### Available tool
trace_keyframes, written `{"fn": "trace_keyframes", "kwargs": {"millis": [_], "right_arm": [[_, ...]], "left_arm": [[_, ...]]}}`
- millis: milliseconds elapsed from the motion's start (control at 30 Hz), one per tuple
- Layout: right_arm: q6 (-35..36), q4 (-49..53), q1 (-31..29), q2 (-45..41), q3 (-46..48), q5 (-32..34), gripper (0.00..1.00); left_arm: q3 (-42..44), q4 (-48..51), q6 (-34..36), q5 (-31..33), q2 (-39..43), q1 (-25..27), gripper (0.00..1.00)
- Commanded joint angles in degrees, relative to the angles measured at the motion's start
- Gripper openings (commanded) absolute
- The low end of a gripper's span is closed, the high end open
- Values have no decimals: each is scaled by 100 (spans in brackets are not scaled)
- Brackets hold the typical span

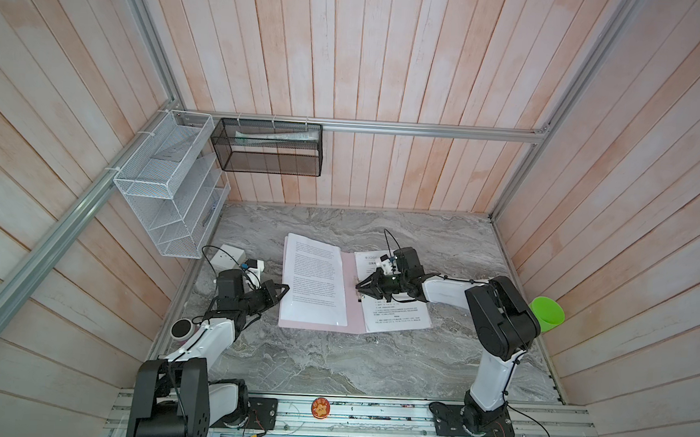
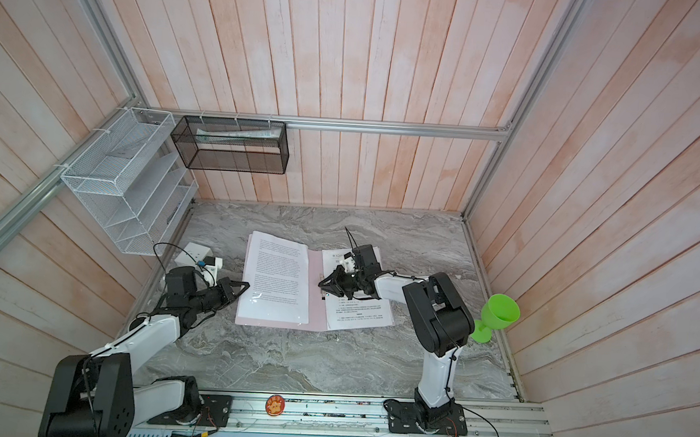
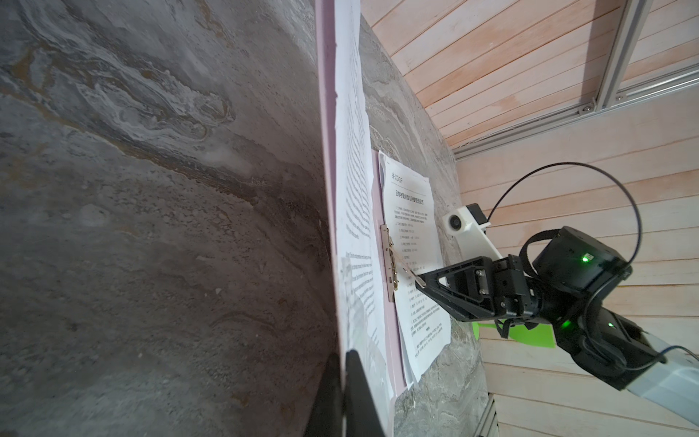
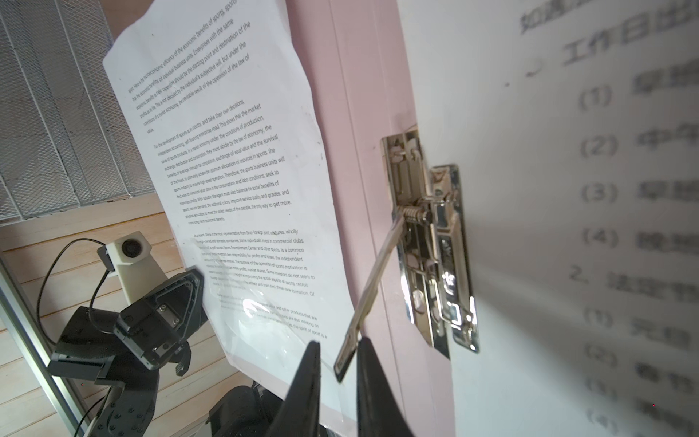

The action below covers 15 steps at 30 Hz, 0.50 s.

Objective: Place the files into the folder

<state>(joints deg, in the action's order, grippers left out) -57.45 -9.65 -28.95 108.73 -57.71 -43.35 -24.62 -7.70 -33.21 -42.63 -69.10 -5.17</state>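
Note:
The pale pink folder (image 1: 344, 310) (image 2: 314, 313) lies open on the marble table. Its left cover carries a printed sheet (image 1: 315, 275) (image 4: 227, 151) under a clear sleeve. Several files (image 1: 400, 318) (image 2: 359, 316) (image 3: 408, 196) lie on its right half beside the silver clip (image 4: 435, 234) (image 3: 389, 261). My left gripper (image 1: 287, 287) (image 2: 247, 285) (image 3: 342, 363) is shut on the left cover's outer edge. My right gripper (image 1: 357, 285) (image 2: 320, 283) (image 4: 339, 340) stands narrowly open at the spine. The clip's raised lever (image 4: 374, 287) sits between its fingers, touching one, with a gap to the other.
A white wire rack (image 1: 166, 191) and a black mesh basket (image 1: 269, 148) hang on the back-left walls. A white box (image 1: 229, 256) lies behind my left arm, with a round device (image 1: 181, 329) beside it. A green cup (image 1: 546, 315) stands at the right wall.

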Motion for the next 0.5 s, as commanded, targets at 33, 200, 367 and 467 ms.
{"fn": "trace_keyframes", "kwargs": {"millis": [33,200,367,467], "right_arm": [[-47,-129,21,-27,124,-107,13],[-91,-195,26,-86,242,-101,5],[-34,-128,34,-152,376,-51,0],[94,20,42,-161,459,40,0]], "left_arm": [[0,23,110,9,-39,31,0],[-5,41,113,23,-26,17,0],[-25,73,122,36,7,16,0],[-25,76,122,54,41,16,0]]}}
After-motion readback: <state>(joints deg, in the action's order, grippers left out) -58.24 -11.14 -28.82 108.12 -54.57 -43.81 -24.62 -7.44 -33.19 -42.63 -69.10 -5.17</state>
